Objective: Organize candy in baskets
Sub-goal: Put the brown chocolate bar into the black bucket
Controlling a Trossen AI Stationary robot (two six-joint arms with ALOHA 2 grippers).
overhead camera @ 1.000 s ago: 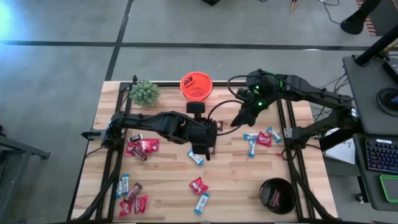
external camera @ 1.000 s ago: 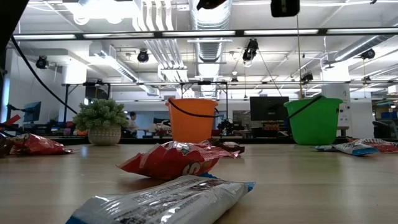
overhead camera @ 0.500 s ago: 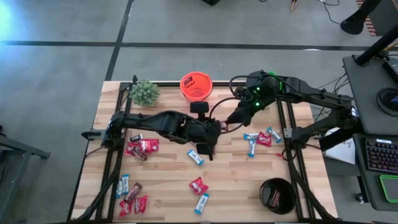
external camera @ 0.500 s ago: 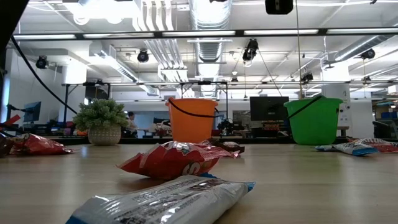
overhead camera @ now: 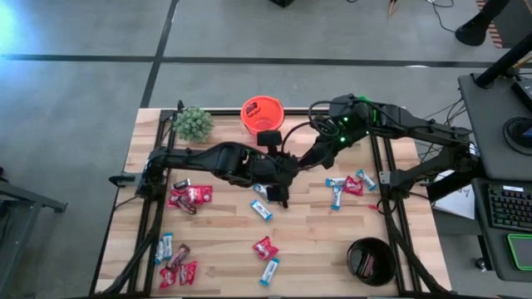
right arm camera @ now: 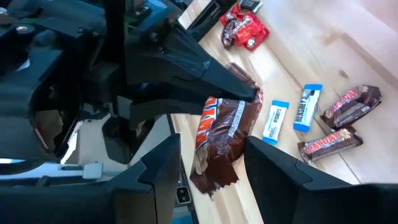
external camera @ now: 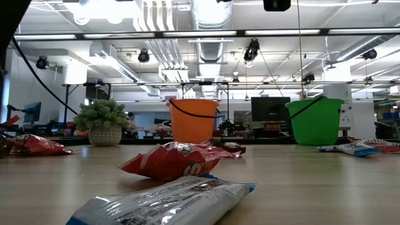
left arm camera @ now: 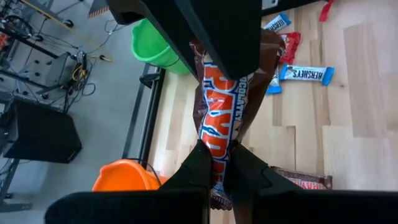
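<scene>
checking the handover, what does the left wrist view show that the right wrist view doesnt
Only the left wrist view shows the green basket, the orange basket and the left gripper shut on the brown candy bar. Only the right wrist view shows the right gripper, open around that bar. Both show the brown bar held off the table, with blue-and-white candies on the wood.

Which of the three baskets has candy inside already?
The black basket, at the table's near right corner, and the orange basket. A wrapper lies inside each; the green basket shows none.
</scene>
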